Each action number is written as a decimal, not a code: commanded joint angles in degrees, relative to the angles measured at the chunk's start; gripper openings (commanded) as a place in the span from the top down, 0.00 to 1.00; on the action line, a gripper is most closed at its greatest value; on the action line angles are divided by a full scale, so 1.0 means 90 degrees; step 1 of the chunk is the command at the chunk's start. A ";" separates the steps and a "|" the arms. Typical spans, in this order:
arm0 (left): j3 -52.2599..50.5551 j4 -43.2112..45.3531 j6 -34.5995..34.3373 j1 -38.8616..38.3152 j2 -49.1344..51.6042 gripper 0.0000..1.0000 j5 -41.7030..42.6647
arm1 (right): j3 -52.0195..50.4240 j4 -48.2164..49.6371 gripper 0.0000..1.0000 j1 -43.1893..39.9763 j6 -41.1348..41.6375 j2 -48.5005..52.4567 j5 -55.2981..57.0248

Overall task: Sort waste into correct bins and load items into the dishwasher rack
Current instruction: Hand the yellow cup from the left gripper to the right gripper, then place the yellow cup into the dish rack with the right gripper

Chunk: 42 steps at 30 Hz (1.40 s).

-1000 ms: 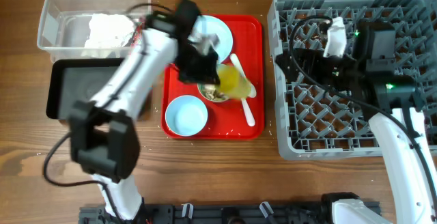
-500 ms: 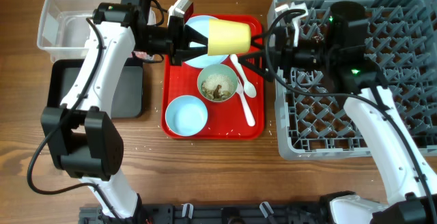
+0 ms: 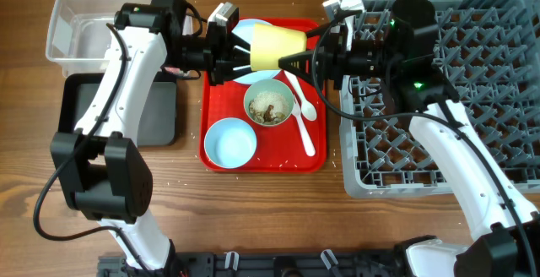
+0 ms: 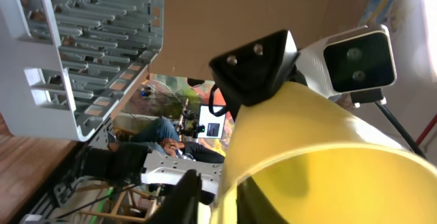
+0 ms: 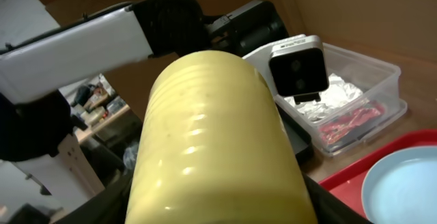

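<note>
While the cup point(image 3: 272, 47) hangs on its side in the air over the tray point(image 3: 278, 160), both arms meet on it. It reads as a hand-over in progress. Left tool point(image 3: 240, 55) is opening at what looks like the rim end and, I judge, is letting go. Right tool point(image 3: 293, 58) has a finger either side of the other end. From its wrist view the cup fills the gap, and those fingers have closed on it.

Risks as I read them. If left lets go while right's bite is weak, the cup drops onto the tray. The bowl point(image 3: 268, 104) of scraps and the spoon point(image 3: 302, 101) lie close by there, so rice could scatter. Right has closed on a ribbed, tapered wall, so a shallow hold could squirt the cup out sideways. If both clamp and one pulls, thin plastic may buckle or twist loose. The wrists sit very near each other — little room before housings touch.

Rack point(image 3: 371, 154) stands on the tabletop just right of the tray — no cup in it yet.
</note>
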 commanded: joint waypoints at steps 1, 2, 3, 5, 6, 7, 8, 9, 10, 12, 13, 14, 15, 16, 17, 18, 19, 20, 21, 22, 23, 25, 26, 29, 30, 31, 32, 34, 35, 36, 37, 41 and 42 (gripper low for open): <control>0.0083 -0.0002 0.0080 -0.0012 -0.0141 0.69 -0.0136 | 0.0017 0.0024 0.52 -0.0197 0.0294 0.0066 -0.0032; 0.0083 0.0000 0.0080 -0.0010 -0.0141 0.67 -0.0240 | 0.0017 0.0010 0.53 -0.0274 0.0313 0.0066 -0.0032; 0.0083 0.0010 0.0080 -0.0007 -0.0141 0.65 -0.0605 | 0.0017 -0.0092 0.54 -0.0442 0.0437 0.0066 0.0066; 0.0083 0.0136 0.0078 -0.0007 -0.0141 0.65 -0.1741 | 0.0017 -0.0527 0.54 -0.0678 0.0425 0.0066 0.0452; 0.0083 0.0216 0.0078 -0.0007 -0.0141 0.64 -0.2497 | 0.0017 -0.0996 0.53 -0.0797 0.0367 0.0066 0.0899; 0.0083 0.0294 0.0061 -0.0007 -0.0141 0.63 -0.3201 | 0.0017 -0.1586 0.54 -0.0867 0.0160 0.0063 0.1515; 0.0083 0.0393 0.0024 -0.0010 -0.0141 0.60 -0.4078 | 0.0024 -0.2319 0.53 -0.0882 0.0046 0.0049 0.2463; 0.0083 0.0469 0.0024 -0.0010 -0.0141 0.59 -0.4663 | 0.0056 -0.2854 0.54 -0.0882 -0.0078 0.0027 0.3048; 0.0083 0.0551 0.0024 -0.0015 -0.0141 0.57 -0.5141 | 0.0102 -0.3305 0.53 -0.0882 -0.0092 -0.0017 0.3487; 0.0083 0.0733 -0.0019 -0.0015 -0.0141 0.57 -0.5751 | 0.0238 -0.4107 0.53 -0.0879 -0.0095 -0.0204 0.4126; 0.0083 0.0845 -0.0022 -0.0015 -0.0141 0.56 -0.5931 | 0.0384 -0.4665 0.53 -0.0879 -0.0092 -0.0379 0.4512; 0.0083 0.0945 -0.0022 -0.0015 -0.0141 0.56 -0.6035 | 0.0512 -0.5085 0.53 -0.0877 -0.0090 -0.0525 0.4777; 0.0083 0.1015 -0.0022 -0.0015 -0.0141 0.56 -0.6098 | 0.0702 -0.5642 0.53 -0.0874 -0.0063 -0.0704 0.5073; 0.0083 0.1117 -0.0022 -0.0015 -0.0141 0.56 -0.6171 | 0.0916 -0.6227 0.53 -0.0874 -0.0049 -0.0865 0.5323; 0.0083 0.1219 -0.0022 -0.0015 -0.0141 0.56 -0.6246 | 0.1166 -0.6909 0.53 -0.0874 -0.0034 -0.1042 0.5583; 0.0083 0.1285 -0.0019 -0.0015 -0.0141 0.56 -0.6309 | 0.1273 -0.7317 0.53 -0.0874 0.0058 -0.1161 0.5758; 0.0083 0.1372 -0.0019 -0.0015 -0.0141 0.57 -0.6373 | 0.1324 -0.7878 0.53 -0.0874 0.0262 -0.1350 0.6052; 0.0083 0.1467 -0.0019 -0.0015 -0.0141 0.57 -0.6424 | 0.1319 -0.8463 0.52 -0.0874 0.0520 -0.1496 0.6426; 0.0083 0.1542 -0.0019 -0.0015 -0.0141 0.58 -0.6530 | 0.1316 -0.9066 0.52 -0.0874 0.0911 -0.1566 0.6834; 0.0083 0.1581 -0.0019 -0.0015 -0.0141 0.58 -0.6623 | 0.1316 -0.9510 0.52 -0.0874 0.1207 -0.1566 0.7060; 0.0083 0.1610 -0.0019 -0.0015 -0.0141 0.58 -0.6720 | 0.1253 -0.9823 0.53 -0.0874 0.1435 -0.1554 0.7125; 0.0083 0.1659 -0.0019 -0.0015 -0.0141 0.58 -0.6868 | 0.1039 -0.9952 0.52 -0.0874 0.1632 -0.1554 0.7113; 0.0083 0.1673 -0.0019 -0.0015 -0.0141 0.58 -0.6883 | 0.0818 -0.9974 0.53 -0.0874 0.1664 -0.1540 0.7055; 0.0083 0.1681 -0.0019 -0.0015 -0.0141 0.59 -0.6880 | 0.0138 -0.9717 0.53 -0.0874 0.1664 -0.1494 0.6849; 0.0083 0.1681 -0.0019 -0.0015 -0.0141 0.59 -0.6880 | -0.0109 -0.9513 0.53 -0.0874 0.1664 -0.1462 0.6793; 0.0083 0.1683 -0.0019 -0.0015 -0.0141 0.59 -0.6880 | -0.0301 -0.9323 0.53 -0.0874 0.1666 -0.1426 0.6700; 0.0083 0.1683 -0.0019 -0.0015 -0.0141 0.59 -0.6880 | -0.0459 -0.9173 0.53 -0.0874 0.1664 -0.1389 0.6620; 0.0083 0.1681 -0.0019 -0.0015 -0.0141 0.59 -0.6880 | -0.0765 -0.8820 0.52 -0.0874 0.1668 -0.1297 0.6613; 0.0083 0.1681 -0.0019 -0.0015 -0.0141 0.59 -0.6880 | -0.0869 -0.8670 0.49 -0.0874 0.1671 -0.1248 0.6611; 0.0083 0.1681 -0.0019 -0.0019 -0.0141 0.59 -0.6880 | -0.0967 -0.8476 0.39 -0.0874 0.1668 -0.1156 0.6608; 0.0083 0.1681 -0.0019 -0.0036 -0.0141 0.59 -0.6880 | -0.0976 -0.8422 0.27 -0.0874 0.1666 -0.1100 0.6608; 0.0083 0.1753 -0.0017 -0.0304 -0.0141 0.59 -0.6883 | -0.0937 -0.8238 0.00 -0.0884 0.1637 -0.0974 0.6455; 0.0083 0.1819 -0.0017 -0.0435 -0.0141 0.60 -0.6883 | -0.0804 -0.8238 0.00 -0.0884 0.1664 -0.0981 0.6409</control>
